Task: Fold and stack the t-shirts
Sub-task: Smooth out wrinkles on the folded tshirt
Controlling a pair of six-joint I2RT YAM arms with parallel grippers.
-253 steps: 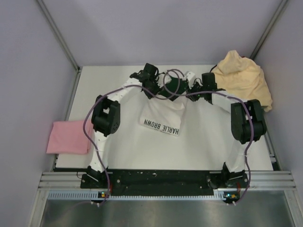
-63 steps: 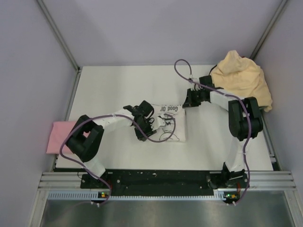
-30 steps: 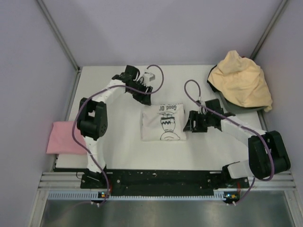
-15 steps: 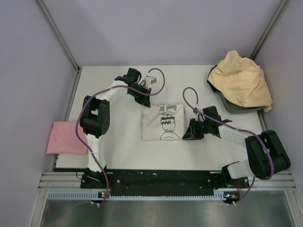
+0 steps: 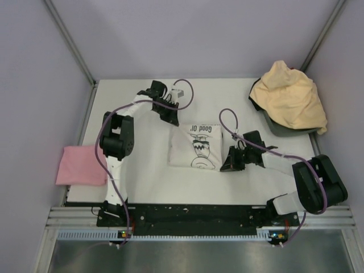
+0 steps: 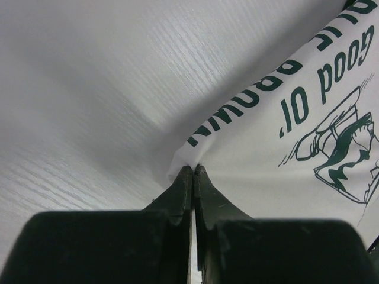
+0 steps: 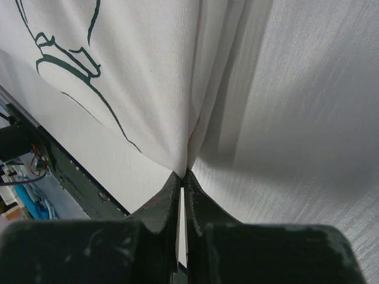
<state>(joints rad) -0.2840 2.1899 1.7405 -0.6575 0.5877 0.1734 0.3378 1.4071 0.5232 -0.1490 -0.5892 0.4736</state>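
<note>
A folded white t-shirt [image 5: 198, 147] with dark green lettering and a cartoon print lies mid-table. My left gripper [image 5: 173, 120] is shut on its far left corner; the left wrist view has the fingertips [image 6: 193, 169] pinching that corner of the white cloth [image 6: 254, 160]. My right gripper [image 5: 223, 166] is shut on the near right corner, where the pinched edge rises from the tips [image 7: 182, 174] into the white cloth [image 7: 136, 77]. A folded pink t-shirt [image 5: 83, 165] lies at the left edge. A crumpled pale yellow-tan t-shirt [image 5: 291, 101] sits at the far right.
The yellow-tan shirt rests in a grey bin [image 5: 280, 128] at the table's back right corner. Purple cables [image 5: 227, 120] loop from both arms over the table. Grey walls close in the table on three sides.
Both grippers have closed on the white shirt's corners. The right gripper slid nearer and to the left onto the near right corner; the shirt's outline has skewed slightly.
</note>
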